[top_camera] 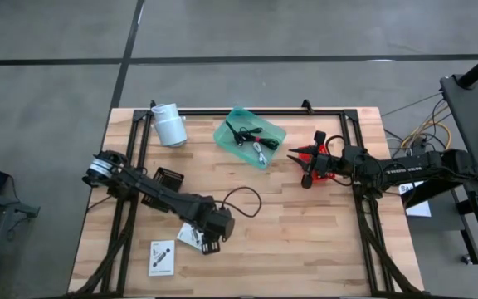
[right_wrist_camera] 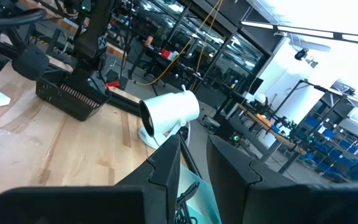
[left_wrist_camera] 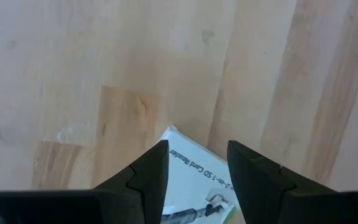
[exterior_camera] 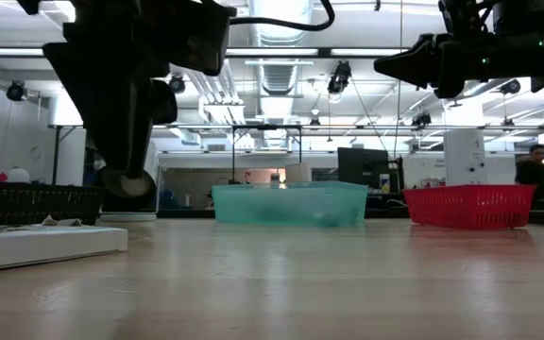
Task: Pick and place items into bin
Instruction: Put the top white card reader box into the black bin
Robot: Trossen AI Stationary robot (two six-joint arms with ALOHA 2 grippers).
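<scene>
The teal bin stands at the far middle of the table with a thin black cable and a silvery plug lying in it. Two white packets lie flat near the near-left edge, one under my left gripper and one closer to the edge. My left gripper points down, open, its fingers hanging over either side of a corner of the packet; the low view shows it above the tabletop. My right gripper hovers high at the right, open and empty.
A white cylinder lies left of the bin. A black slotted basket sits beside the left arm, and a red basket is under the right gripper. Bare wood stretches across the table's middle and near right.
</scene>
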